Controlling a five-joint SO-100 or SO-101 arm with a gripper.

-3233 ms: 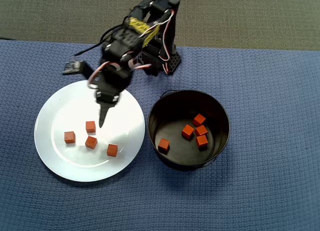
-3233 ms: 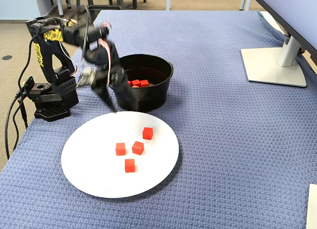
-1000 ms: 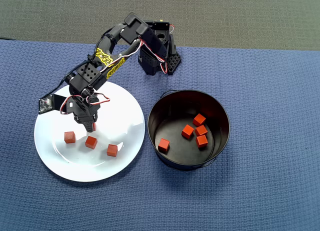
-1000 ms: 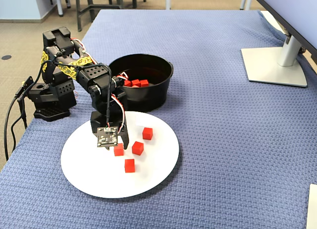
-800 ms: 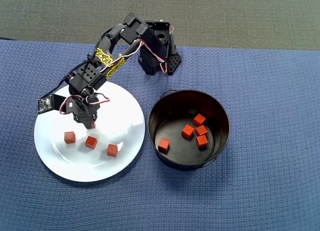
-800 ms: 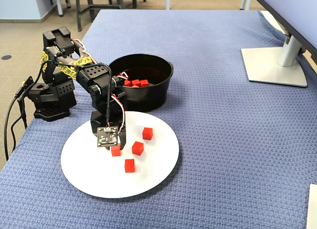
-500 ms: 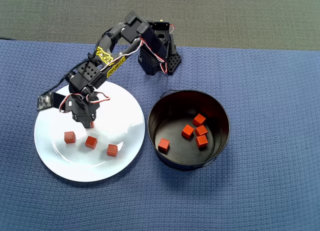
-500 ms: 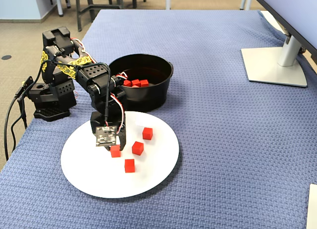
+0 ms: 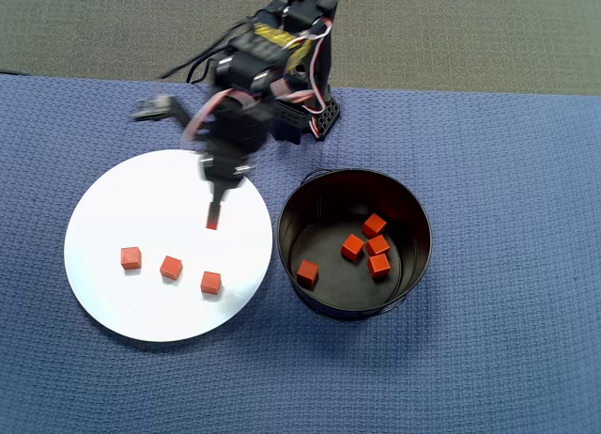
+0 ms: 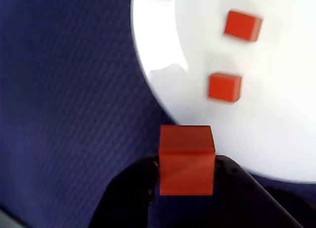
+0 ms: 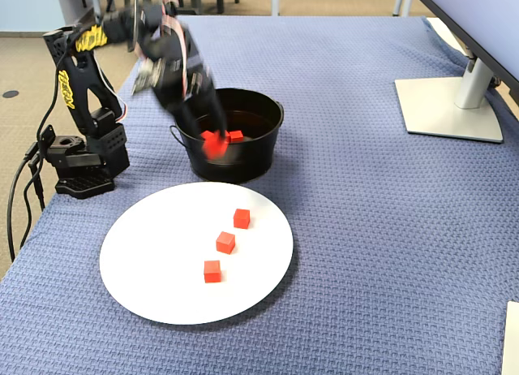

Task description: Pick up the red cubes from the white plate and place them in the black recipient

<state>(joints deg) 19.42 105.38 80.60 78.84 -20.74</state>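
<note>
My gripper (image 9: 212, 218) is shut on one red cube (image 9: 212, 215) and holds it above the right part of the white plate (image 9: 141, 209). In the wrist view the cube (image 10: 186, 161) sits between the black jaws of the gripper (image 10: 186, 174), over the blue cloth beside the plate's edge (image 10: 276, 114). Three red cubes (image 9: 170, 267) lie in a row on the plate. The black recipient (image 9: 424, 251) stands to the right of the plate and holds several red cubes (image 9: 377, 246). In the fixed view the gripper (image 11: 213, 148) hangs in front of the recipient (image 11: 243, 168).
The arm's base (image 11: 81, 164) stands at the cloth's left edge in the fixed view. A monitor stand (image 11: 450, 107) is at the far right. Blue woven cloth (image 9: 488, 359) covers the table around the plate and the recipient.
</note>
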